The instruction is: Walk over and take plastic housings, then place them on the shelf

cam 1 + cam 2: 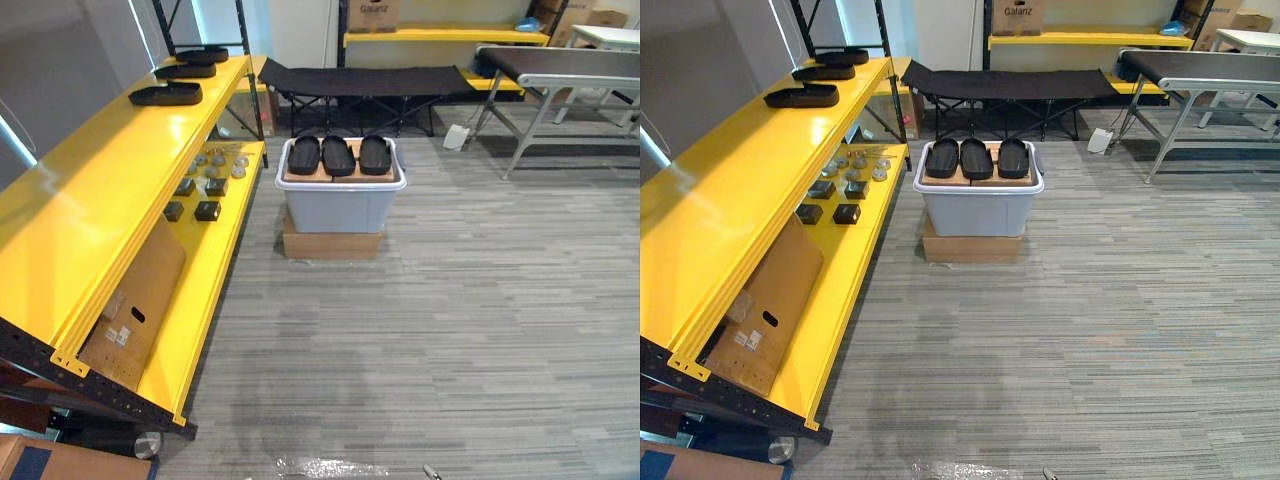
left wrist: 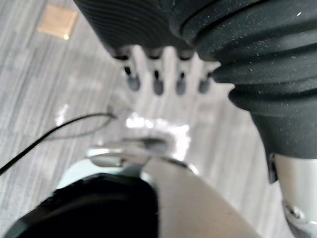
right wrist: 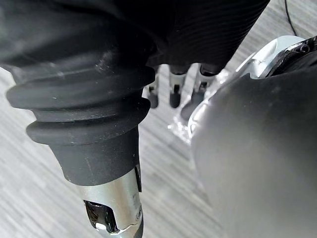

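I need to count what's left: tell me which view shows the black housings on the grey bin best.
The right eye view: the three black housings lie side by side on the grey bin, near centre. The left eye view shows the same. Both wrist views face the floor.

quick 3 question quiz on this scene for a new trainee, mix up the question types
1. True or false: the grey bin stands directly on the floor.
2. How many black housings lie in the bin? A: two. B: three. C: five.
3. Fill in the blank: on the yellow shelf, the other housings lie on the ___ level.

Key
1. False: it stands on a cardboard box.
2. B.
3. Top.
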Controlling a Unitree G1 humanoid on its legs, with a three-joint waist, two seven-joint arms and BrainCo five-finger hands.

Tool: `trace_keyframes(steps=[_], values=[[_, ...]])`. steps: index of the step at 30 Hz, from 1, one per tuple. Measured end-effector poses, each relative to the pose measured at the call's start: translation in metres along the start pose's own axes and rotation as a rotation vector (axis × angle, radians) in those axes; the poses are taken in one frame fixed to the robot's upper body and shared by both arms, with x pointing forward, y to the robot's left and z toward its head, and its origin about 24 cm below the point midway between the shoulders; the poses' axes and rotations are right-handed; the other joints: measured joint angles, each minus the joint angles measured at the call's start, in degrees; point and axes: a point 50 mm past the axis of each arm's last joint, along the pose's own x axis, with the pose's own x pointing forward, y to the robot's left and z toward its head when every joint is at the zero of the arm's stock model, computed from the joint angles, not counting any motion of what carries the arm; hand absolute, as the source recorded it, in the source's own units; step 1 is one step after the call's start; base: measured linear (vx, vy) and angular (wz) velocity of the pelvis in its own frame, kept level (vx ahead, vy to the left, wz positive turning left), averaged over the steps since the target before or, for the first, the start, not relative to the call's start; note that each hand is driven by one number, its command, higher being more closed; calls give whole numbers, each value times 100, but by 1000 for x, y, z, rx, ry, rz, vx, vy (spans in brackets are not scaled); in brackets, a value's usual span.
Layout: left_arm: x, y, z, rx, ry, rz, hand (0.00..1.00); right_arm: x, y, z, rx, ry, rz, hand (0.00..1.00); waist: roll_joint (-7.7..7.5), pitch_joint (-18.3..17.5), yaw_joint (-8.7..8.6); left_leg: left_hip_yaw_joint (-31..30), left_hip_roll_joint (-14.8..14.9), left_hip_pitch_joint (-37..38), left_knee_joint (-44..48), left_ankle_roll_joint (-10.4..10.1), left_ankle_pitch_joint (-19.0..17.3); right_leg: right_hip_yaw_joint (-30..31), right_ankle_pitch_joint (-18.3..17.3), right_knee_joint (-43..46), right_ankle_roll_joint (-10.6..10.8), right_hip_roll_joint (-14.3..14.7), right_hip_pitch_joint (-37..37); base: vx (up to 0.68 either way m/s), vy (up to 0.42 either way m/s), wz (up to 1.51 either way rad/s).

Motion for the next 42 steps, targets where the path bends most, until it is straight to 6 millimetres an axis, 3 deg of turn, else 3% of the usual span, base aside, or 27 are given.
trace_keyframes(steps=[13, 42], values=[[0, -4, 2, -68, -31, -106, 0, 0, 0, 3, 2, -11, 1, 0, 18, 61, -15, -23, -64, 36, -50, -11, 45, -143, -84, -14, -79, -74, 16, -90, 6, 2], [0, -3, 4, -50, -36, -107, 0, 1, 0, 2, 15, -25, -3, 0, -6, 46, -25, 8, -135, 44, -51, 50, 23, -236, 28, -134, -76, -132, 90, -16, 10, 0]])
